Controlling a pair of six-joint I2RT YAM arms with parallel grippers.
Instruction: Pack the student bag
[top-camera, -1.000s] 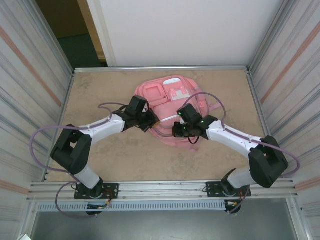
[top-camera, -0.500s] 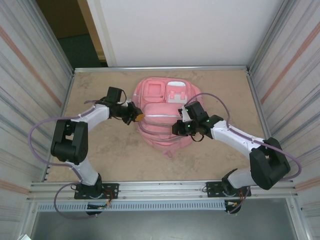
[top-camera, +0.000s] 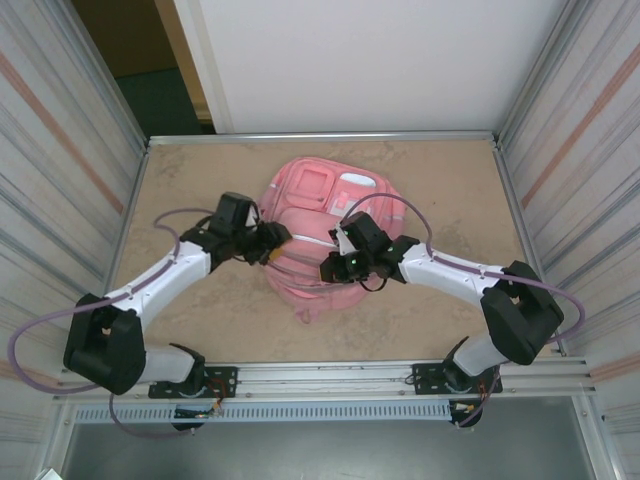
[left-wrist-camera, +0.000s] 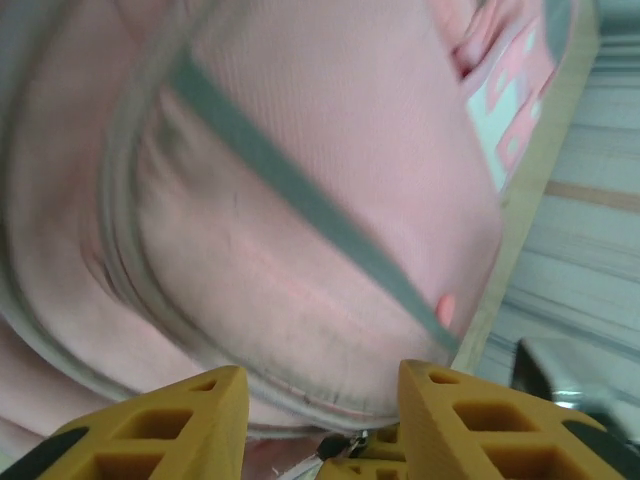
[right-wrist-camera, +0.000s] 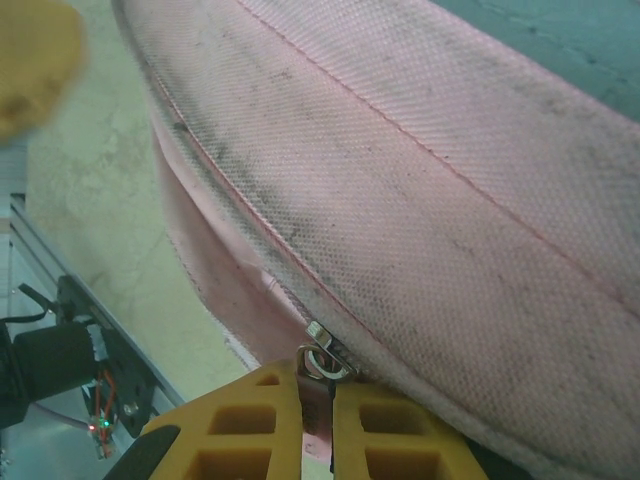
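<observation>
my left gripper (left-wrist-camera: 322, 378) was shut and has now opened by the left side of the student bag (top-camera: 305, 222). my right gripper (right-wrist-camera: 318, 378) still pinches the zipper pull (right-wrist-camera: 326, 357). the bag lies mid worktop (top-camera: 200, 170).

Beige marbled table (top-camera: 200, 300) with a metal rim, pink student bag (top-camera: 318, 215) lying flat on it, midway between left and right, toward the far edge, front pockets facing up, loose strap end trailing near
</observation>
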